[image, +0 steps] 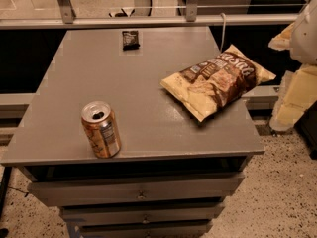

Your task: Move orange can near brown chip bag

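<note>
The arm shows only in part at the right border of the view, to the right of the brown chip bag and off the side of the worktop. A white rounded shell sits highest, and pale yellow pieces hang below it toward the floor. I take the lower pale pieces for the gripper. It is beside the bag's right end and apart from it, touching nothing on the worktop. It is fully open.

The bag lies flat on the grey worktop, and its right end juts past the worktop's right edge. The orange can stands upright well to the left of the bag, nearer the front edge, with its silver top and dark opening showing. A small black packet lies well beyond the bag, to its left, at the far edge.

Drawers run under the worktop's front. Behind the bag a metal rail crosses the view, with dark space beneath it. A speckled floor lies below and to the right of the bag.
</note>
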Available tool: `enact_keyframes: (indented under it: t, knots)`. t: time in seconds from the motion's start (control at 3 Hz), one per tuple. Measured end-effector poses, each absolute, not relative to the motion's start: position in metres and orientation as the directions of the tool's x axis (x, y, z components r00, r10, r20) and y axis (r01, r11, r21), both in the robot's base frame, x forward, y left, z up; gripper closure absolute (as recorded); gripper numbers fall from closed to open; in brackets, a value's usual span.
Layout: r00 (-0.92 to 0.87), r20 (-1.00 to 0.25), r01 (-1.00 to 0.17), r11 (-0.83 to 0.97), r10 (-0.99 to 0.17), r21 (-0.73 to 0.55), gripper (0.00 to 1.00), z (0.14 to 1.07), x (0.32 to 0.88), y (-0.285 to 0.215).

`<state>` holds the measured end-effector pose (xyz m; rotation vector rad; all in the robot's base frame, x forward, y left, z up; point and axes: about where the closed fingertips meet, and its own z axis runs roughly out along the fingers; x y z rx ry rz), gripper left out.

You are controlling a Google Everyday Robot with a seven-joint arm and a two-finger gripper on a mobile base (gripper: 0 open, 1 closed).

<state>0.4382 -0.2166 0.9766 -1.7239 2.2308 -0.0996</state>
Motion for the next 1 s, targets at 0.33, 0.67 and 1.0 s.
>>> enact_keyframes:
  t: [0.33, 0.67, 1.0]
  knots:
    - [-0.221, -0.207, -0.931, 0.27, -0.953, -0.247, 0.0, 0.977, 0.438, -0.217]
    - [-0.201, -0.225, -0.934, 0.256, -0.953, -0.249, 0.0, 0.977, 0.439, -0.211]
    - [-0.126, -0.316, -0.951, 0.205, -0.94, -0.23, 0.0, 0.967, 0.449, -0.185]
